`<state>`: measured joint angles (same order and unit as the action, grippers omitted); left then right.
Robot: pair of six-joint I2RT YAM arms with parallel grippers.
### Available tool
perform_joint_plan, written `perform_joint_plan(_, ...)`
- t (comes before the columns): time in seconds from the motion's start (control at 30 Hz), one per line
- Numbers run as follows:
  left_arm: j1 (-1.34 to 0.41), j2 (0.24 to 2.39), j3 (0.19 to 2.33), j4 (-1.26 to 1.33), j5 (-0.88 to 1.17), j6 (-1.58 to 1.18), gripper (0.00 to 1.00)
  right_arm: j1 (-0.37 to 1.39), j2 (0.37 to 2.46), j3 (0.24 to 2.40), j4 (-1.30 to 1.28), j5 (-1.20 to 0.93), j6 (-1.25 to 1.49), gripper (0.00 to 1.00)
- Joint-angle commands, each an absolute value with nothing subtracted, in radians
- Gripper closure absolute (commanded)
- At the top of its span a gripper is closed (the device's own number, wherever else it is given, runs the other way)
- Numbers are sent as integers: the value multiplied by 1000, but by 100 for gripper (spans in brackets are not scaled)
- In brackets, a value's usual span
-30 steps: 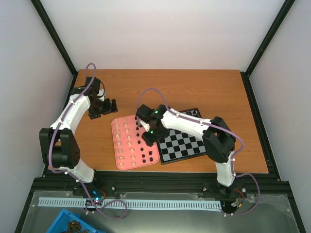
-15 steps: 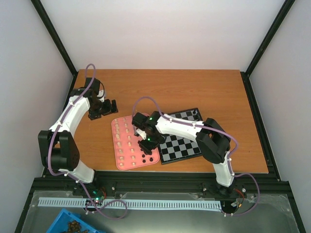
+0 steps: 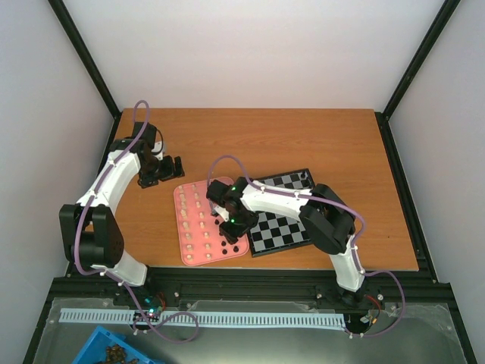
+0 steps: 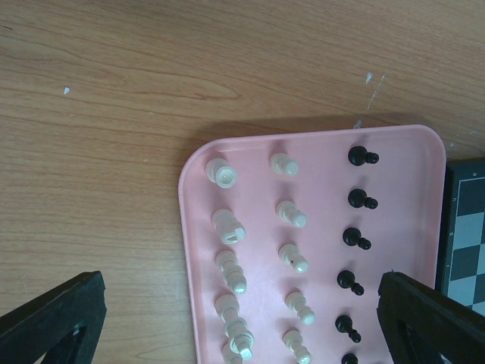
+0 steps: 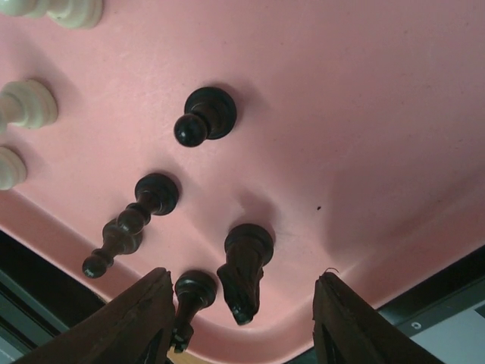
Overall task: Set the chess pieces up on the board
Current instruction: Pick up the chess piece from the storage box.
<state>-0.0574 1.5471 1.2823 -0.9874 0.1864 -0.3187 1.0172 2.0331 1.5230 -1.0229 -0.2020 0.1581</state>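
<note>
The pink tray [image 3: 194,257] holds cream pieces [image 3: 196,222] in its left rows and black pieces [image 3: 233,248] on its right side. The board [image 3: 284,227] lies right of the tray, with one black piece [image 3: 303,177] at its far corner. My right gripper [image 3: 229,230] is open, low over the tray's black pieces. In the right wrist view its fingers [image 5: 144,318] straddle a black knight [image 5: 245,269] and a black piece [image 5: 189,297] beside it. My left gripper [image 3: 176,165] is open and empty, above the table beyond the tray's far left corner; its view shows cream pieces [image 4: 227,227] and black pawns [image 4: 355,236].
The wooden table [image 3: 303,136] extends behind the tray and board. Black frame posts [image 3: 87,57] rise at the back corners. A blue bin [image 3: 114,350] sits below the table's front rail.
My right gripper has moved down over the tray's black pieces. The left arm has not moved.
</note>
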Motion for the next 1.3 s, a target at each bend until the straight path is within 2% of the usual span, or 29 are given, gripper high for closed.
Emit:
perform_joint_plan(0.0,-65,1522,1285,-971,194,-329,0,1030,2060,1525,-1015,-207,151,50)
perform_joint_plan(0.13,-66,1524,1282,-970,195,-329,0,1030,2072,1530,-1014,-205,146,62)
perform_joint_plan(0.27,-66,1526,1280,-968,196,-330,0,1029,2072,1535,-1011,-200,146,64)
perform_joint_plan(0.47,-65,1529,1282,-968,199,-330,0,1029,2078,1544,-1013,-194,138,75)
perform_joint_plan(0.7,-66,1522,1276,-967,199,-331,0,1029,2088,1561,-1025,-182,130,96)
perform_joint_plan(1.03,-66,1517,1284,-973,202,-330,0,978,1977,1556,-1037,-95,194,97)
perform_joint_plan(1.27,-66,1511,1283,-971,212,-331,0,822,1793,1445,-1186,7,267,97)
